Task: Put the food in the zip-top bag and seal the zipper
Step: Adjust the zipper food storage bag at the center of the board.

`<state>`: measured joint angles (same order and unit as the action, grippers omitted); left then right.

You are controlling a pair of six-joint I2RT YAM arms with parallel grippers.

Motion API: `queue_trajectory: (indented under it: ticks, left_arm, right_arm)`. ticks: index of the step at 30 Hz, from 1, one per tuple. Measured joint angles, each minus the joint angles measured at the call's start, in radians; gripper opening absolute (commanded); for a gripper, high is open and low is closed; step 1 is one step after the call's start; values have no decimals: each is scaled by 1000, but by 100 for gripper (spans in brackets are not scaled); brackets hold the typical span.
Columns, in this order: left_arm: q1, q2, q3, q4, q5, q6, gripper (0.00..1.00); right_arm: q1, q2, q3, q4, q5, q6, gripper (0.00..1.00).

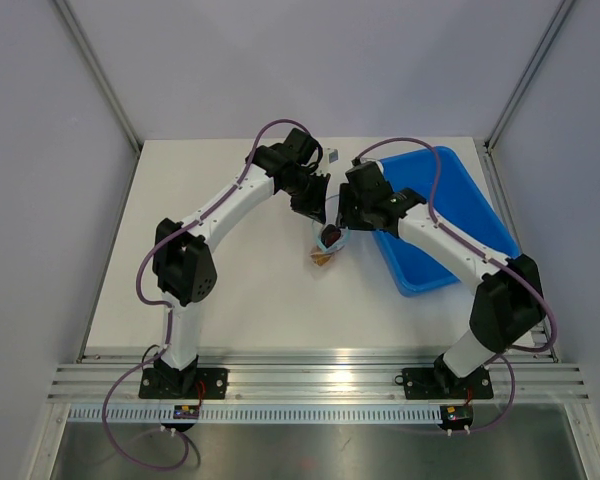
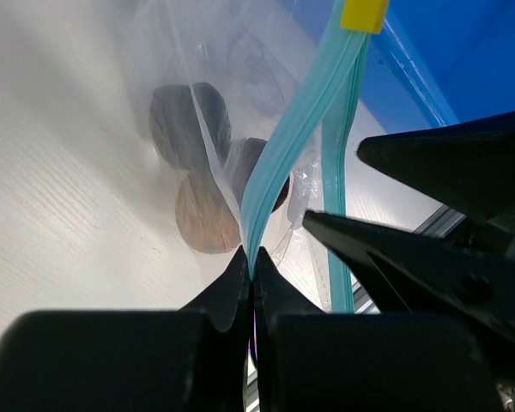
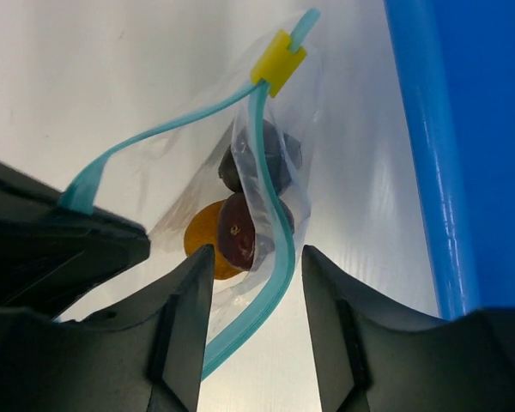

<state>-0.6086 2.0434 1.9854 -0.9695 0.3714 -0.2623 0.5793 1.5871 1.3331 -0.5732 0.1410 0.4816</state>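
The food [image 3: 238,230], one orange-brown piece and two dark purplish ones, sits bunched together in the bottom of the zip-top bag [image 3: 299,163], seen through the clear film. The bag is held up between the two arms over the middle of the worktop [image 1: 230,290], just off the left edge of the blue tray [image 1: 460,195]; whether its bottom rests on the surface I cannot tell. The zipper [image 3: 282,249] is not sealed: in the right wrist view its two teal sides run apart from one another and meet only at the yellow slider [image 3: 278,62], which sits at the far end of the strip, so the mouth gapes. The left hand [image 2: 256,275] is clamped tight on one end of the teal strip, fingertips pressed together with the strip pinched between them. The right hand [image 3: 257,257] stands open, its two fingers straddling the other side of the zipper and the lower part of the bag, with a clear gap on either side of the strip. The two hands are near each other, the right one's fingers showing just beside the strip in the left wrist view.
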Motion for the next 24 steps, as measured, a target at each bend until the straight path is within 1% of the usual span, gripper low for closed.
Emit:
queue_trajectory:
  ticks: [2, 3, 6, 7, 10, 15, 18, 19, 20, 22, 23, 24]
  left_arm:
    - [0, 0, 0, 0, 0, 0, 0]
    - [0, 0, 0, 0, 0, 1, 0]
    - [0, 0, 0, -1, 3, 5, 0]
    - [0, 0, 0, -1, 4, 8, 0]
    - [0, 0, 0, -2, 3, 20, 0]
    - [0, 0, 5, -13, -21, 47, 0]
    - [0, 0, 37, -43, -48, 66, 0]
    - [0, 0, 53, -48, -60, 72, 1]
    - [0, 0, 72, -55, -70, 79, 11]
    - [0, 0, 106, -63, -88, 95, 26]
    - [0, 0, 122, -67, -99, 105, 36]
    - [0, 0, 133, -69, -109, 114, 56]
  right_arm:
    - [-2, 24, 2, 0, 4, 2, 47]
    - [-3, 39, 4, 0, 8, 1, 38]
    - [-9, 81, 20, 0, 24, -3, 21]
    - [-10, 89, 24, 1, 26, -7, 11]
    - [-13, 90, 35, 0, 27, -4, 0]
    - [-13, 53, 39, -5, 9, 17, 0]
    - [-13, 2, 39, -6, -36, 60, 0]
    - [-13, -14, 38, -5, -53, 77, 0]
    - [-13, -29, 35, -2, -66, 95, 0]
    - [-13, -51, 28, 0, -82, 132, 0]
    - [-13, -56, 24, 2, -83, 152, 0]
    - [-13, -58, 20, 3, -82, 166, 0]
